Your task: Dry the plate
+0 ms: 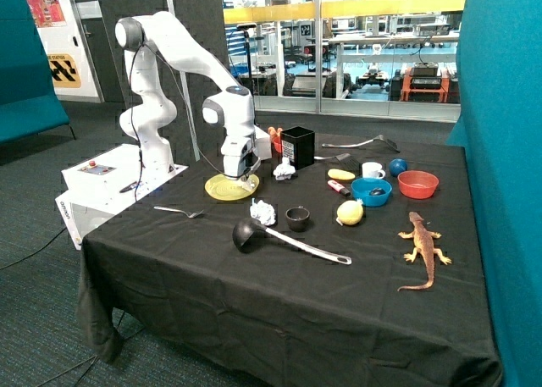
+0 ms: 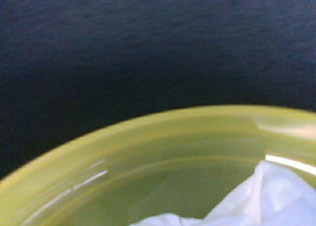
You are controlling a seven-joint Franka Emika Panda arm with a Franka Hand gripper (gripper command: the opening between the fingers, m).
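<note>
The yellow translucent plate [image 1: 222,189] lies flat on the black tablecloth near the robot's base. My gripper [image 1: 246,182] is lowered onto the plate's side nearest the black box, touching or almost touching it. In the wrist view the plate's rim and inner surface [image 2: 148,152] fill the lower half. A piece of white tissue [image 2: 266,201] lies on the plate right under the gripper. The wrist view does not show how the tissue is held.
Near the plate are a crumpled tissue [image 1: 262,211], another white wad [image 1: 284,171], a black box [image 1: 297,146], a fork [image 1: 178,210], a black ladle [image 1: 246,233] and a small black cup [image 1: 297,218]. Farther off are a blue bowl [image 1: 371,190], a red bowl [image 1: 418,184] and a toy lizard [image 1: 423,243].
</note>
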